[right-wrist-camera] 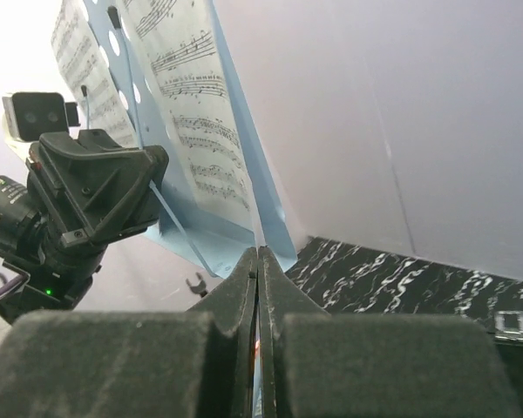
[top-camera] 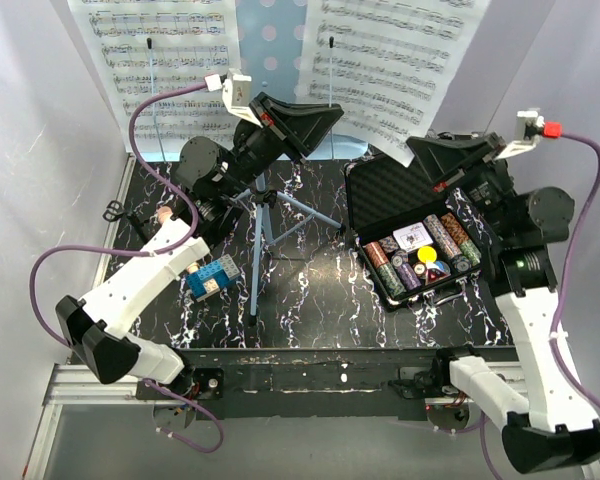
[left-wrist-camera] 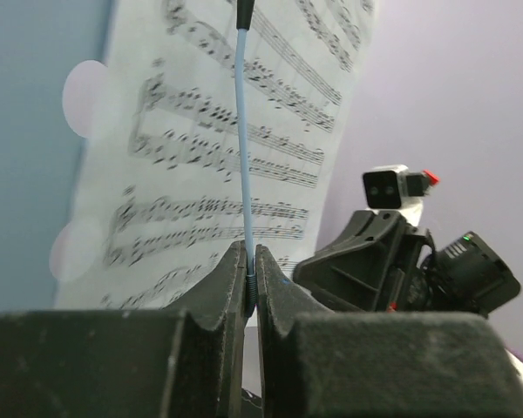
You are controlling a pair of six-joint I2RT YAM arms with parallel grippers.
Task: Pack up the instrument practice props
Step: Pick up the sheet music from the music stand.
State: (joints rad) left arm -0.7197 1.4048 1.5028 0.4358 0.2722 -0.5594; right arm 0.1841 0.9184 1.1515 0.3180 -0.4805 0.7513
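The black marbled tabletop (top-camera: 320,290) carries the light-blue perforated music stand (top-camera: 270,30) at its far middle. The stand's panel rises at the back wall and its tripod legs (top-camera: 252,260) spread toward the near side, just left of the open case. Two white sheet-music pages rest on the panel, one on the left (top-camera: 160,70) and one on the right (top-camera: 390,60), with a strip of the dotted blue panel showing between them. To the right of the legs the black foam-lined case (top-camera: 385,200) lies open, its lid tipped back toward the far side and rows of poker chips in its near half. The left arm reaches up from the near left to the middle of the stand. In its wrist view the left claw (left-wrist-camera: 252,261) is pinched tight on a thin light-blue wire arm (left-wrist-camera: 244,131) that runs upright in front of the right page. The right arm stands over the far right corner of the case. The right claw (right-wrist-camera: 258,261) has its fingers pressed together with no gap, their tips at the low corner of the blue panel and page. Whether anything is caught between them cannot be told. A small blue block (top-camera: 212,278) lies on the tabletop near the left forearm.
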